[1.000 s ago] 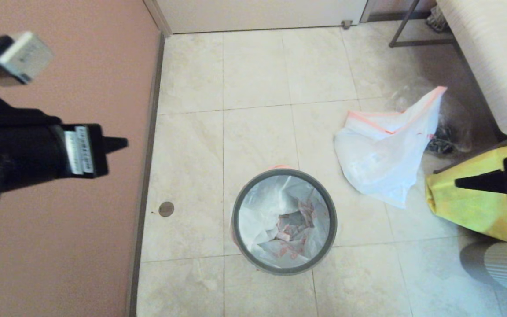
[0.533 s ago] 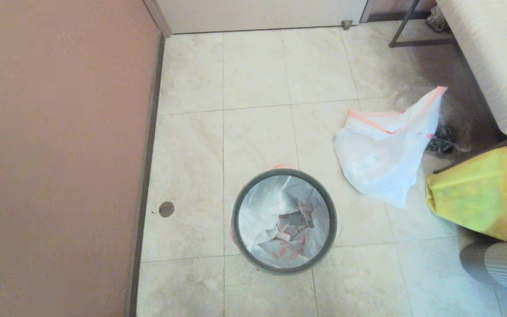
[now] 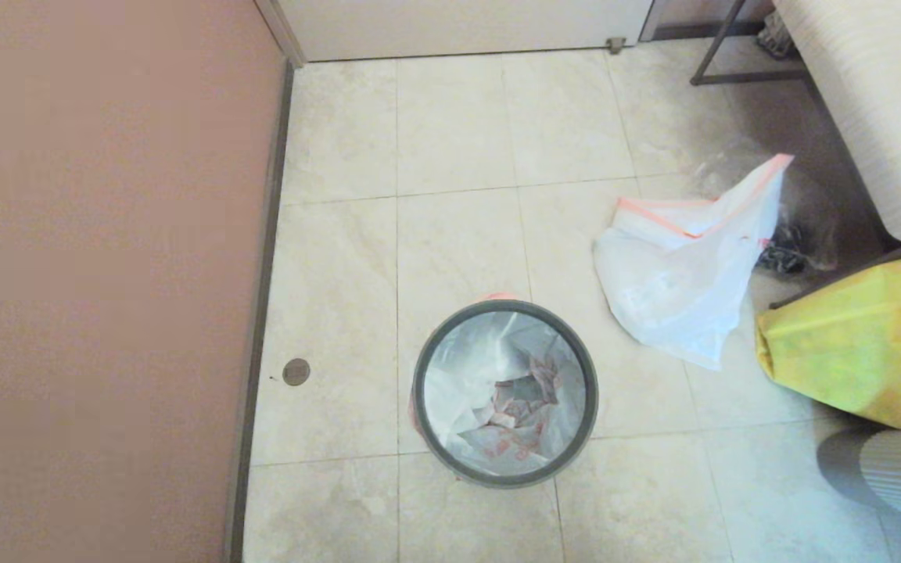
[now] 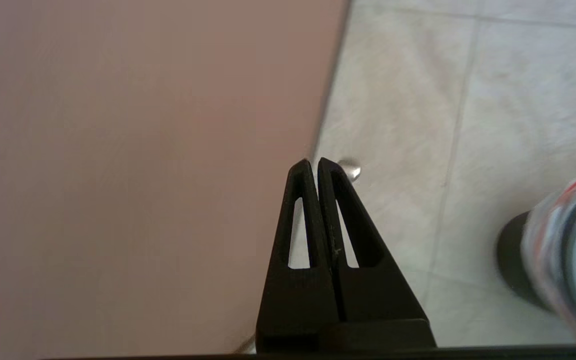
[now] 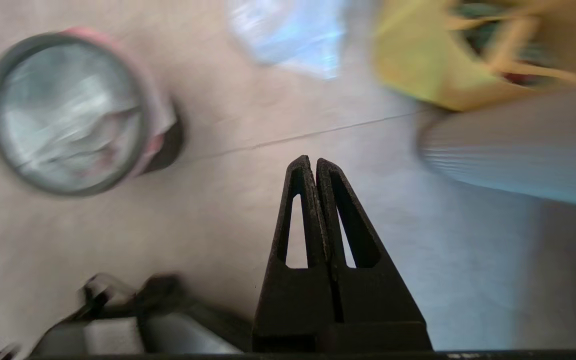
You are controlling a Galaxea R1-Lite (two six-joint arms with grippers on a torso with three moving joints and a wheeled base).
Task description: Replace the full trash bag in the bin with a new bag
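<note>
Tiled floor [image 3: 458,133], left gripper [image 4: 314,163] and right gripper [image 5: 313,161] fingers pressed together, pointing downward

I can read no text, number or brand anywhere around me. The new bag [image 3: 509,391] lining the bin [image 3: 419,407] carries red marks down in its crumpled bottom, but they are too folded for me to make out as characters. The full trash bag [image 3: 677,274] on the floor shows only a tiny red speck near its pink-orange band, unreadable.
</note>
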